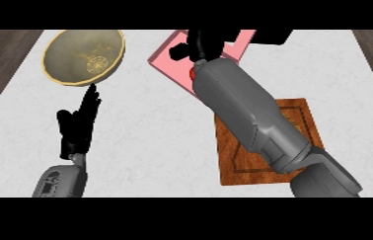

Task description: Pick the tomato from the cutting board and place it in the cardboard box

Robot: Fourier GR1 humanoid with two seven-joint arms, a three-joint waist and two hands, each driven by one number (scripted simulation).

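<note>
Tomato (192, 72): only a small red sliver shows, at the wrist end of the right hand, over the pink surface at the counter's far side; most of it is hidden by the hand and forearm.
Right hand (198, 47): black, fingers curled downward over the pink surface with the red sliver tucked beneath it; it appears to be open, with the tomato let go in the pink box below.
Right forearm (247, 113): grey, runs diagonally from the lower right edge up toward the top centre, crossing over the wooden board.
Pink box (169, 61): a flat pink shape lying at an angle at the far side of the counter, partly covered by the right hand; whether it has walls cannot be told.
Cutting board (299, 120): brown wood with a darker inset border, lying near the right side, largely hidden under the forearm.
Bowl (84, 56): round, golden, with a faint pattern, at the far left, well apart from the pink box.
Left hand (80, 123): black, fingers straight and pointing up toward the bowl, open and resting at the lower left, holding nothing.
Counter (146, 135): pale, marbled white.
</note>
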